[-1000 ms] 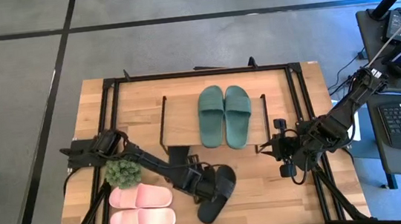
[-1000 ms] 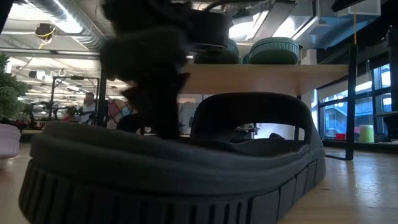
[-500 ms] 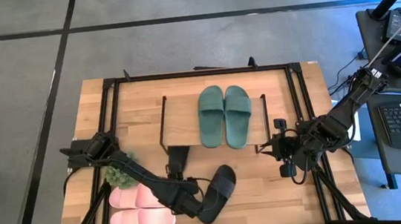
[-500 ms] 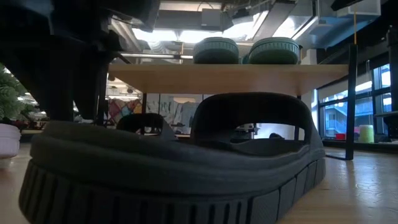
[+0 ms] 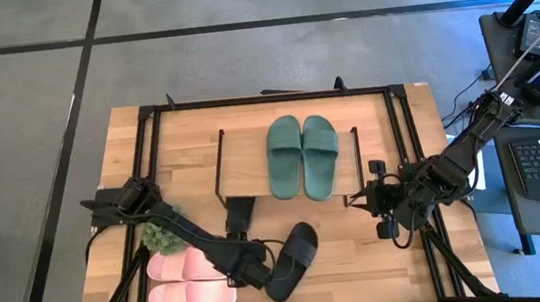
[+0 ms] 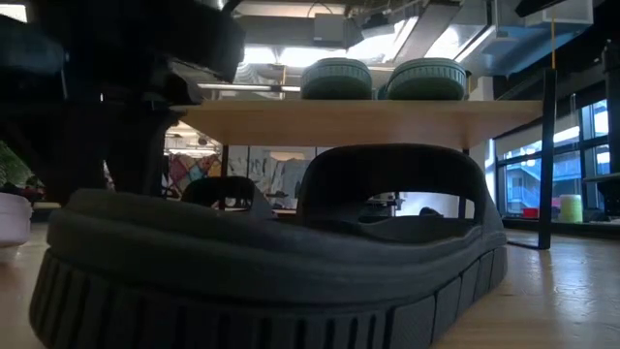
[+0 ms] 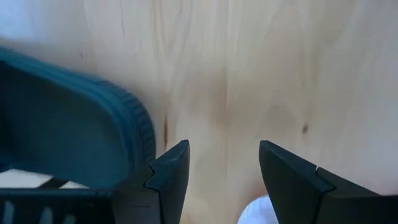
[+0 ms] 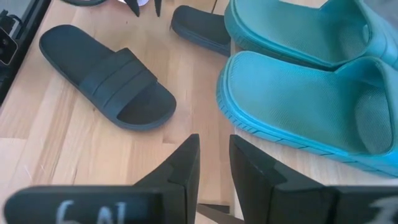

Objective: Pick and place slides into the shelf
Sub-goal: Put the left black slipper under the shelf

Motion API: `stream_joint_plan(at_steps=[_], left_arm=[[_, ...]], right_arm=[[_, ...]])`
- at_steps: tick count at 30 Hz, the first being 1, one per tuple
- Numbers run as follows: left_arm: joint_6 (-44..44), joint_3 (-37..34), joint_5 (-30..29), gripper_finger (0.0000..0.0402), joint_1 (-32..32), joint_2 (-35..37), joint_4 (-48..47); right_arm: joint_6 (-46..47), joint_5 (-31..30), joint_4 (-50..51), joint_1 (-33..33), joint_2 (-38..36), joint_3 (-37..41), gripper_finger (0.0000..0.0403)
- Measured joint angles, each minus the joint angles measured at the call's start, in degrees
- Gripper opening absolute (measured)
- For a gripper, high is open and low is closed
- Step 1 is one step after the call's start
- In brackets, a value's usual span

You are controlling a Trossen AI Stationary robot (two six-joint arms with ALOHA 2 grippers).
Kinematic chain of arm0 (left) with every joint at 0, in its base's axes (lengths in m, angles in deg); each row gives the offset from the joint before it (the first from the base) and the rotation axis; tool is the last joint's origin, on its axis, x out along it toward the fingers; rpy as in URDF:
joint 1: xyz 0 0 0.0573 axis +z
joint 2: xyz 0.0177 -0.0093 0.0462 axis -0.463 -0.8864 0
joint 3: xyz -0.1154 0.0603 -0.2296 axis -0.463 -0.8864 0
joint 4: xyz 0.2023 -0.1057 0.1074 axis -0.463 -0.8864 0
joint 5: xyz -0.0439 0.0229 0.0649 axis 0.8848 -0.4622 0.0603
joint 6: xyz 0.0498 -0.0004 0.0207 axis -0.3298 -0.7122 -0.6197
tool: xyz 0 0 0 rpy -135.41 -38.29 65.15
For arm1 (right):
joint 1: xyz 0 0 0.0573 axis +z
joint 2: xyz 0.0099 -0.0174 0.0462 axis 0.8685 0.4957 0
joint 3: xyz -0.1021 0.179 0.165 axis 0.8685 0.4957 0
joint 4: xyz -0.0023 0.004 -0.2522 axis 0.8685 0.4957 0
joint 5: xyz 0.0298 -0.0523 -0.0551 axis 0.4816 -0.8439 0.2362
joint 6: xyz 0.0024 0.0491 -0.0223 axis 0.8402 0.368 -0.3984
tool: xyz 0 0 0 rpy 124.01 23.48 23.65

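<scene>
The dark green pair of slides [image 5: 303, 156] already lies side by side on the top board of the shelf [image 5: 246, 164], so that part of the task looks done; the black and pink pairs are still to be placed. One black slide [image 5: 294, 260] lies on the table just beside the left gripper [image 5: 253, 271], whose fingers [image 7: 171, 177] stand apart with nothing between them, the slide's ribbed heel edge just to one side of them and bare wood in the gap. The second black slide [image 5: 240, 214] lies partly under the shelf's near edge, close behind that gripper. The light pink pair [image 5: 191, 282] sits at the table's near left part, on the far side of the left gripper from the black slide, beside a small potted plant [image 5: 165, 232]. The right gripper [image 5: 374, 200] waits beside the shelf's right legs, its fingers slightly apart and holding nothing. The surface is a light wooden table [image 5: 417, 115] with a black frame, on a grey floor; the low view shows an open office hall with ceiling lights and windows behind.
</scene>
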Motion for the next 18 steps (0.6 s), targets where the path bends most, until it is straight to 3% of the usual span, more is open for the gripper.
stream_joint_plan(at_steps=[13, 18], left_arm=[[-0.62, -19.69, -0.01, 0.0184, -1.16, 14.92, 25.49], [-0.72, -23.39, -0.25, 0.0184, -0.5, 16.14, 26.01]], right_arm=[[-0.06, -0.02, -0.13, 0.0, 0.0, 0.0, 0.0089], [-0.1, -0.17, -0.82, -0.11, 0.04, 0.0, 0.0089]])
